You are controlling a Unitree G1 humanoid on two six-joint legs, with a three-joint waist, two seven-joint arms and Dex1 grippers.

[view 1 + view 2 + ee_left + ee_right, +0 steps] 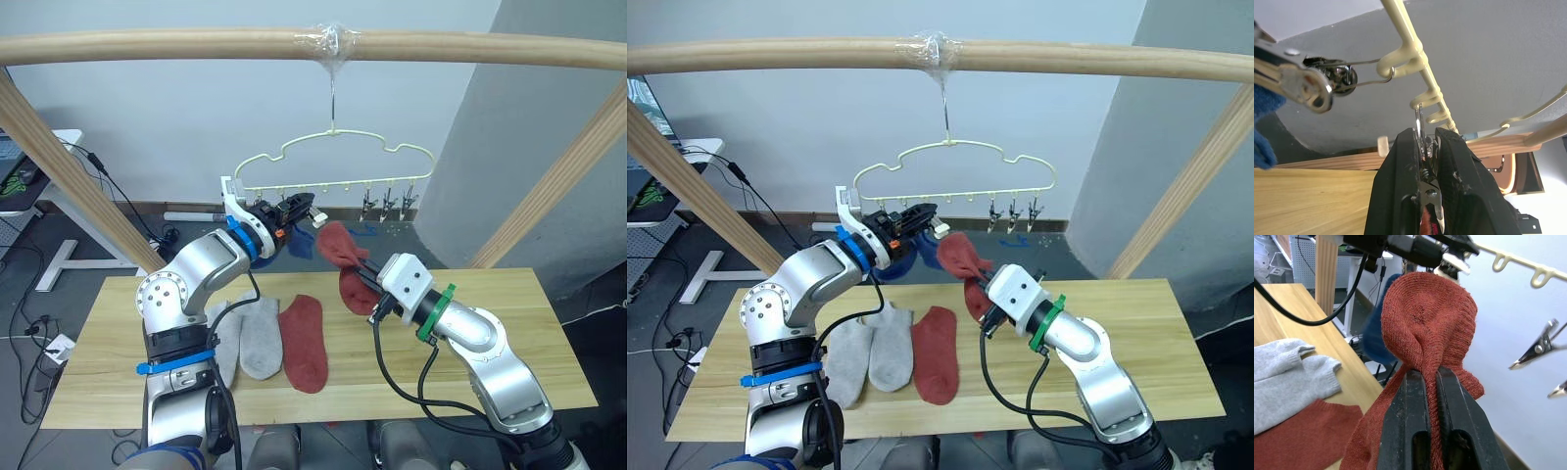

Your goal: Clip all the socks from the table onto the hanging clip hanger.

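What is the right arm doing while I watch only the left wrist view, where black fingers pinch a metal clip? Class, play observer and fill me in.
Observer: The right gripper is shut on a rust red sock, held up beside the left gripper and its pinched clip.
Operator: What is on the table?
Observer: Two grey socks and a second red sock lie side by side on the table.
Operator: Any spare clips?
Observer: Three free clips hang at the right end of the clip hanger.
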